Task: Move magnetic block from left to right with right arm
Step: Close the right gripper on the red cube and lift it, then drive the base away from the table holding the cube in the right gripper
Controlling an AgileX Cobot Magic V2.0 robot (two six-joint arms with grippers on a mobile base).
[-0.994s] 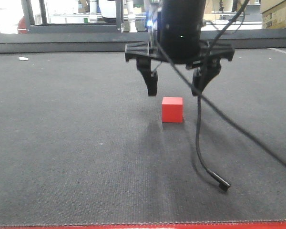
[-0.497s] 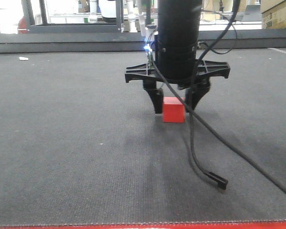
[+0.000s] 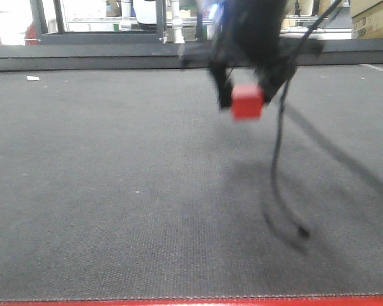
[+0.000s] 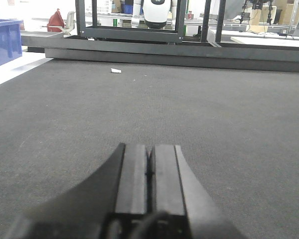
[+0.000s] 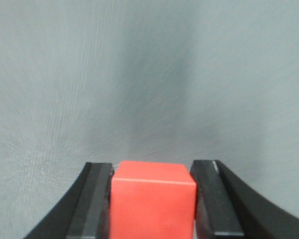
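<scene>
The magnetic block (image 3: 247, 102), a small red cube, hangs well above the dark mat, blurred by motion. My right gripper (image 3: 246, 95) is shut on it, one black finger on each side. The right wrist view shows the magnetic block (image 5: 152, 204) pressed between the two fingers (image 5: 94, 199), with grey mat far below. My left gripper (image 4: 150, 159) is shut with nothing in it, its pads touching, low over the mat.
A loose black cable (image 3: 277, 185) dangles from the right arm down to the mat. A small white scrap (image 3: 30, 78) lies at the far left. A raised dark ledge (image 3: 83, 56) bounds the mat's back. A blue bin (image 4: 4, 40) stands at the left.
The right gripper came down around the block, shut on it, and has lifted it off the mat, slightly to the right. The left gripper shows no change.
</scene>
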